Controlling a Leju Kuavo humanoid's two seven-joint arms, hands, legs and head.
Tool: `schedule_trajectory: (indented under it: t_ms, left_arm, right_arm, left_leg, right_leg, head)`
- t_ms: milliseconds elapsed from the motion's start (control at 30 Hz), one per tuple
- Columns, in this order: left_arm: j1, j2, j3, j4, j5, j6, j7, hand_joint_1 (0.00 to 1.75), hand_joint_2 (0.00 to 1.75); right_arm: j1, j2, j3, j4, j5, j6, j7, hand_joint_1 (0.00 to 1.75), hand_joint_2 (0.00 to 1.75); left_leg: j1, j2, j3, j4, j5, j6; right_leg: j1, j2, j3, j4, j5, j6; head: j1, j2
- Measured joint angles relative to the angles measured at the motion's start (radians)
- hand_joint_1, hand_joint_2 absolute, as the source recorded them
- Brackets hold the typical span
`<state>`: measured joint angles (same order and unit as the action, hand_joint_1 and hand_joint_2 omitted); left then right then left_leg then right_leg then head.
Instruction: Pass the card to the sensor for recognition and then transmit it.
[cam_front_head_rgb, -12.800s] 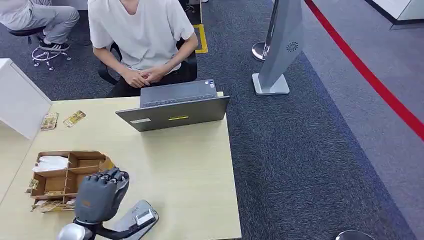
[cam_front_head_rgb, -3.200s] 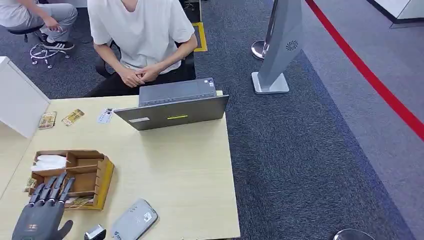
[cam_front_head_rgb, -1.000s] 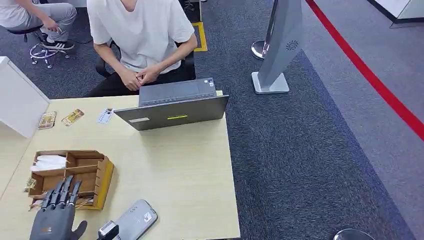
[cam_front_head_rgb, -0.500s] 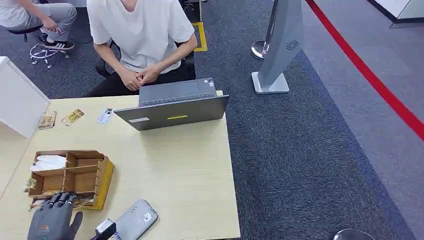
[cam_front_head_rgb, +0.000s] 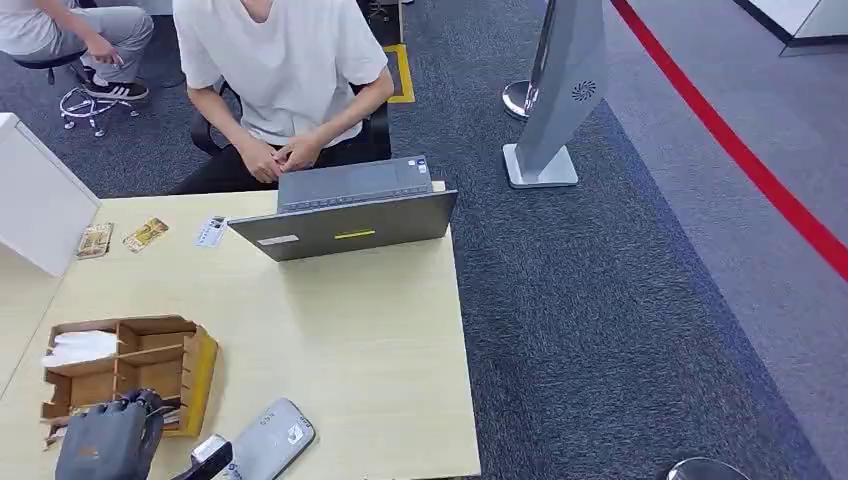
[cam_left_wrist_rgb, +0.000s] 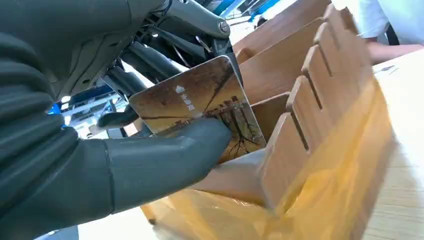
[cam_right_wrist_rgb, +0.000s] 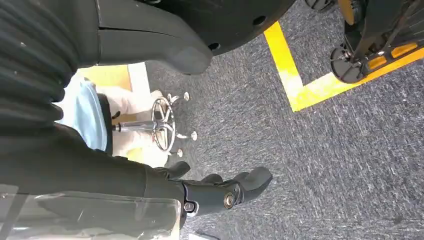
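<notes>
Brown tree-printed card (cam_left_wrist_rgb: 200, 107) pinched in left hand (cam_left_wrist_rgb: 100, 150) at wooden organizer (cam_left_wrist_rgb: 320, 100).

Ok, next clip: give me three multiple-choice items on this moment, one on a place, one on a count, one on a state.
1. Where is the grey card sensor?
A. near table edge, beside the wooden compartment box
B. on the grey laptop
C. on the carpet

2. How many loose cards lie on the light wooden table left of the laptop?
A. one
B. three
C. five

3. What is the left hand doing?
A. hanging free
B. pinching a brown picture card at the box
C. pressing the laptop

Key: 1 A, head view; 2 B, three lie there; 3 B, thumb presses the card.
</notes>
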<state>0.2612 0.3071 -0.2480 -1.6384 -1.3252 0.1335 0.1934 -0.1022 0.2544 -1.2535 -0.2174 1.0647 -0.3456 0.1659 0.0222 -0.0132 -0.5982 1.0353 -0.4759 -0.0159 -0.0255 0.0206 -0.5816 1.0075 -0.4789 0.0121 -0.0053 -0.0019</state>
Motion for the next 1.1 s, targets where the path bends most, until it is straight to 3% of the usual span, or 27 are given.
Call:
schedule_trajectory:
  t_ms: [267, 600, 833, 967, 1100]
  left_arm:
    - [-0.004, 0.002, 0.000, 0.005, 0.016, 0.000, -0.006, 1.75, 1.75]
    - [-0.015, -0.009, 0.001, -0.008, -0.024, 0.067, -0.040, 1.75, 1.75]
    - [0.004, 0.040, 0.001, -0.218, -0.098, 0.162, -0.070, 1.75, 1.75]
    - [0.029, 0.069, 0.011, -0.312, -0.103, 0.172, -0.070, 1.75, 1.75]
    - [0.038, 0.077, 0.016, -0.343, -0.103, 0.172, -0.071, 1.75, 1.75]
  right_arm:
    - [0.000, 0.000, 0.000, 0.000, 0.000, 0.000, 0.000, 0.00, 1.75]
    - [0.000, 0.000, 0.000, 0.000, -0.002, 0.000, -0.003, 0.00, 1.75]
    - [0.001, 0.000, -0.001, 0.000, -0.025, -0.007, -0.022, 0.00, 1.75]
    - [0.001, 0.000, -0.001, 0.000, -0.025, -0.011, -0.022, 0.00, 1.75]
    - [0.001, 0.000, -0.001, 0.000, -0.025, -0.011, -0.022, 0.00, 1.75]
  left_leg:
    - [0.000, 0.000, 0.000, 0.000, 0.000, 0.000]
    - [0.000, 0.000, 0.000, 0.000, 0.000, 0.000]
    - [0.000, 0.000, 0.000, 0.000, 0.000, 0.000]
    - [0.000, 0.000, 0.000, 0.000, 0.000, 0.000]
    - [0.000, 0.000, 0.000, 0.000, 0.000, 0.000]
  right_leg:
    - [0.000, 0.000, 0.000, 0.000, 0.000, 0.000]
    - [0.000, 0.000, 0.000, 0.000, 0.000, 0.000]
    - [0.000, 0.000, 0.000, 0.000, 0.000, 0.000]
    - [0.000, 0.000, 0.000, 0.000, 0.000, 0.000]
    - [0.000, 0.000, 0.000, 0.000, 0.000, 0.000]
  head:
    - [0.000, 0.000]
    - [0.000, 0.000]
    - [0.000, 0.000]
    - [0.000, 0.000]
    - [0.000, 0.000]
